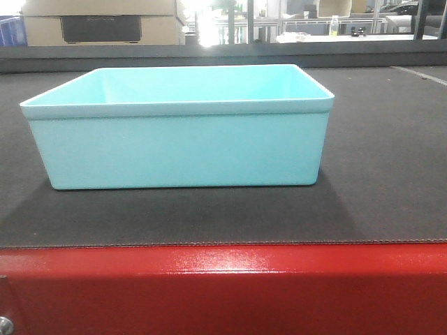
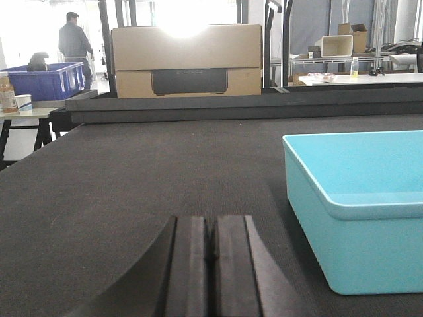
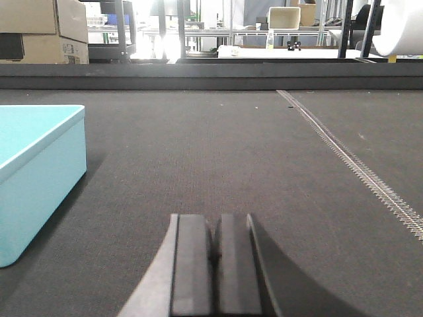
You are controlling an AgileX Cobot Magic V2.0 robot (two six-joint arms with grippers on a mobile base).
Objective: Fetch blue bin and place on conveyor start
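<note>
We see the blue bin [image 1: 178, 129] standing flat on the dark belt of the conveyor start [image 1: 391, 174], just behind the red frame [image 1: 223, 286], so we judge the placing as done or almost done.

The left gripper [image 2: 211, 247] has its two pads pressed together and holds nothing; the bin [image 2: 360, 211] lies ahead of these jaws and to their right, apart from them. The right gripper [image 3: 213, 247] is also pressed together and empty; here the bin [image 3: 36, 175] lies ahead and to the left of the jaws, also apart. So the bin sits between the two arms, and we cannot tell which arm is nearer. Its long axis runs across, from one gripper toward the other, so each arm faces a short end wall. If a correction is needed, both arms must turn inward.

The front view alone shows the whole bin, upright and empty inside, and the red frame, but no gripper. The wrist views alone show the jaws. The right wrist view shows the belt seam [image 3: 357, 168], ahead and right of its jaws.
</note>
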